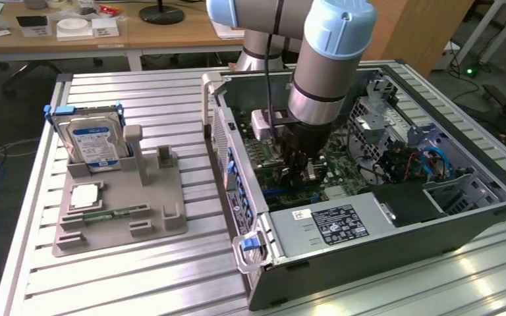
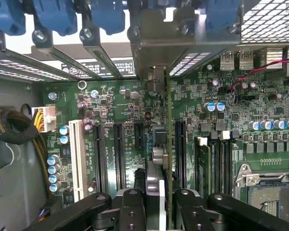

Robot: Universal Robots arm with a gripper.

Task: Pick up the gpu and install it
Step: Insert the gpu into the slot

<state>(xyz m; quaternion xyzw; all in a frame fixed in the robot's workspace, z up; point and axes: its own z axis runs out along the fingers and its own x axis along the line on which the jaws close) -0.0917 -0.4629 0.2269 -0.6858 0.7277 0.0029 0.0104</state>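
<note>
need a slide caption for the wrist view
Tool shut on the gpu, held edge-on above the motherboard slots.

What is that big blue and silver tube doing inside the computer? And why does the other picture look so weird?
The tube is a robot arm. It reaches down into an open computer case lying on a metal table. One picture comes from a camera standing nearby. The other comes from a camera on the arm's wrist, looking down past its gripper at the green main board. The gripper's black fingers pinch a thin card seen edge-on, the gpu, standing upright over the board's long slots. Beside the case, a gray holder keeps a hard drive with a blue label and a small green memory stick.
</note>
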